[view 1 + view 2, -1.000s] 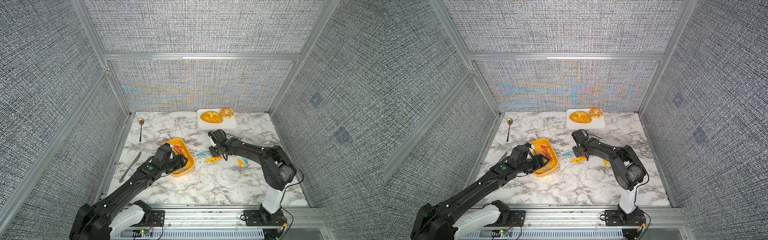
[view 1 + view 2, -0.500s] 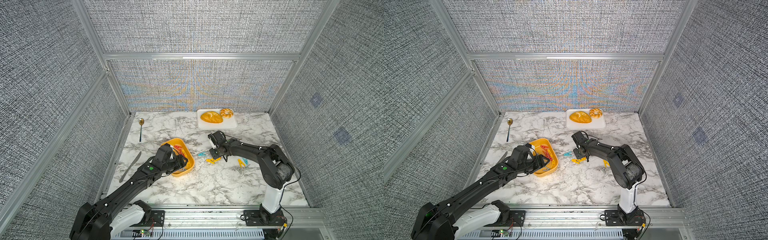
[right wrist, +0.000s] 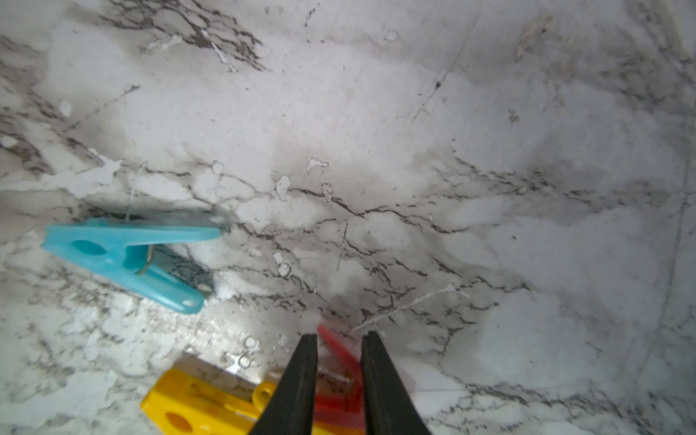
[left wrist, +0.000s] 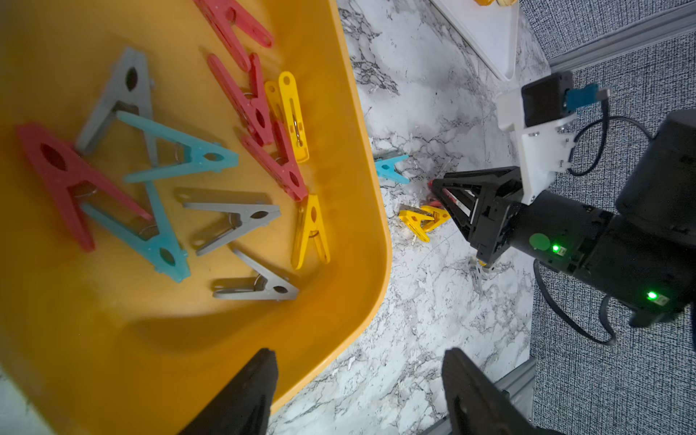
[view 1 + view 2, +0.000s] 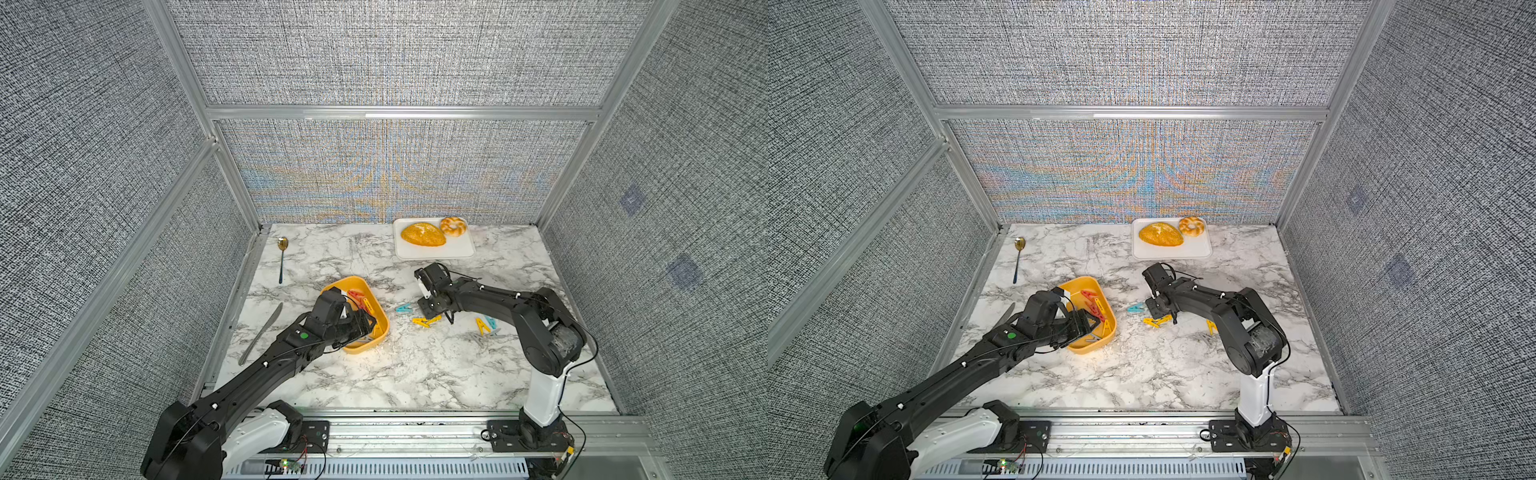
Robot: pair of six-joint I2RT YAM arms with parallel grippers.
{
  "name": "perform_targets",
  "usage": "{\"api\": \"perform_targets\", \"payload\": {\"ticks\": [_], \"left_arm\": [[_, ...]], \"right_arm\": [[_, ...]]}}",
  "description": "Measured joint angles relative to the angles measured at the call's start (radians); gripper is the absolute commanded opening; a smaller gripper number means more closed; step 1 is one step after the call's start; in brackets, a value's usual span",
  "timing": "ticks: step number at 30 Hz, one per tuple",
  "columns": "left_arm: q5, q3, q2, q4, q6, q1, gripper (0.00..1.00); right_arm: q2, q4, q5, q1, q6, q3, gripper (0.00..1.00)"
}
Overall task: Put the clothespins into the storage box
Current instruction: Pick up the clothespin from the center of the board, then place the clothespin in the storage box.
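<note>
The yellow storage box [image 5: 351,277] [image 5: 1079,279] sits left of centre and holds several clothespins, among them red [image 4: 67,177], teal [image 4: 180,154], grey [image 4: 241,218] and yellow [image 4: 312,229]. My left gripper [image 5: 368,324] [image 4: 359,361] hangs open and empty over the box's near right corner. My right gripper [image 5: 428,309] [image 3: 339,339] is low over the table, part open around a red clothespin [image 3: 339,354]. Beside it lie a yellow clothespin [image 5: 426,321] [image 3: 196,406] and a teal one [image 5: 403,308] [image 3: 124,256]. A yellow [image 5: 482,325] and teal pair lies further right.
A white tray [image 5: 434,253] with bread [image 5: 423,235] stands at the back, just behind the right arm. A spoon [image 5: 281,257] and a knife [image 5: 262,332] lie along the left edge. Fabric walls close in on three sides.
My right gripper has edged slightly leftward and nearer, jaws unchanged around the red clothespin. The left arm has stayed still over the box.
</note>
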Motion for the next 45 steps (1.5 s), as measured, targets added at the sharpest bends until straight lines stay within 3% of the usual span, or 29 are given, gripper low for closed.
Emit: {"api": "perform_targets", "payload": {"ticks": [7, 14, 20, 26, 36, 45], "left_arm": [[0.002, 0.0, 0.004, 0.004, 0.0, 0.0, 0.74], [0.003, 0.0, 0.003, 0.006, 0.0, 0.0, 0.74], [0.004, 0.0, 0.005, 0.006, 0.0, 0.0, 0.74], [-0.001, 0.001, -0.011, 0.001, 0.001, 0.0, 0.74], [-0.127, 0.029, -0.151, -0.14, 0.012, 0.054, 0.76], [-0.162, 0.029, -0.262, -0.249, 0.016, 0.119, 0.78]], "right_arm": [[0.043, -0.003, 0.039, -0.002, -0.001, 0.039, 0.23], [0.045, -0.004, 0.064, -0.016, 0.001, 0.043, 0.06], [0.018, -0.011, 0.086, -0.027, 0.009, 0.054, 0.0], [-0.027, -0.041, 0.074, -0.021, 0.039, 0.117, 0.0], [-0.05, -0.045, -0.179, 0.104, 0.129, 0.299, 0.02], [0.079, -0.032, -0.346, 0.216, 0.193, 0.507, 0.23]]}}
